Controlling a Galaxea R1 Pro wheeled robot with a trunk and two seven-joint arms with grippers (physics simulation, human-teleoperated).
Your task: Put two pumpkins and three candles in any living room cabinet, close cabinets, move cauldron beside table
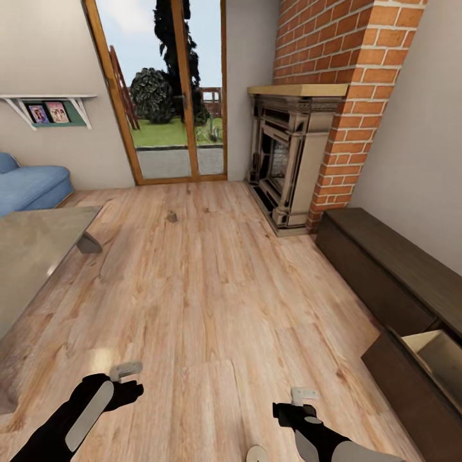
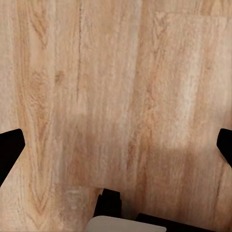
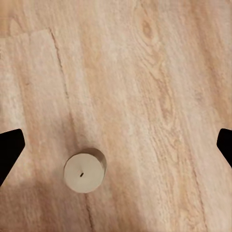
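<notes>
Left gripper [image 1: 131, 380]: fingers spread wide, nothing between them, bare wooden floor [image 1: 212, 289] beneath. Right gripper [image 1: 300, 399]: fingers likewise wide and empty, above the floor. One candle [image 3: 84, 171] stands upright on the floor under the right gripper, wick visible; its rim [image 1: 256, 453] shows just beside the right arm in the head view. A second small grey object [image 1: 171, 217], too small to identify, lies far ahead on the floor. Coffee table [image 1: 32, 253] at left. Dark-brown cabinet [image 1: 385, 269] along the right wall, near compartment [image 1: 436, 353] open. Brick fireplace [image 1: 289, 160] beyond.
</notes>
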